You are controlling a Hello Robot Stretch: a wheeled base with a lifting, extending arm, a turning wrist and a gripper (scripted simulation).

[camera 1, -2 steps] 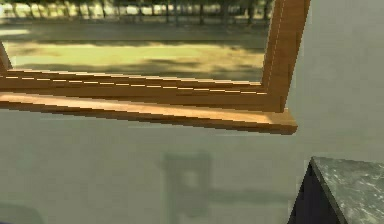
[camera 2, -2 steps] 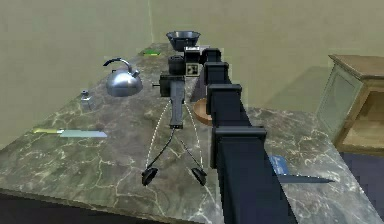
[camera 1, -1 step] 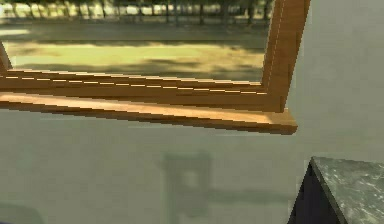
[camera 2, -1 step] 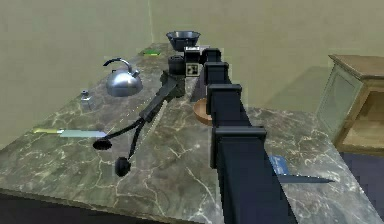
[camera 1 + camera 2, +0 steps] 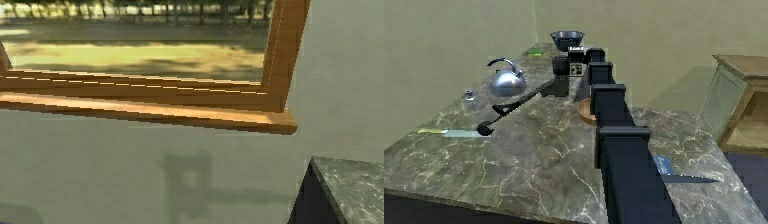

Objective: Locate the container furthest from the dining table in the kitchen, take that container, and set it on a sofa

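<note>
In the arm side view my arm (image 5: 619, 140) reaches out over a marble counter (image 5: 514, 160). The gripper (image 5: 559, 85) sits at its far end, left of two white marker squares. Just beyond it a dark bowl-shaped container (image 5: 566, 40) stands near the counter's far edge. A brown round dish (image 5: 586, 108) shows partly from behind the arm's left side. A long dark finger of the gripper reaches over the counter toward the left. With these things at and behind the gripper, I cannot tell whether it holds anything.
A metal kettle (image 5: 506, 80), a small shaker (image 5: 471, 98), a pale-handled knife (image 5: 444, 131) and a blue-handled knife (image 5: 682, 177) lie on the counter. A wooden cabinet (image 5: 744, 100) stands at the right. Ahead are a wood-framed window (image 5: 150, 60), its sill (image 5: 150, 110) and a counter corner (image 5: 345, 190).
</note>
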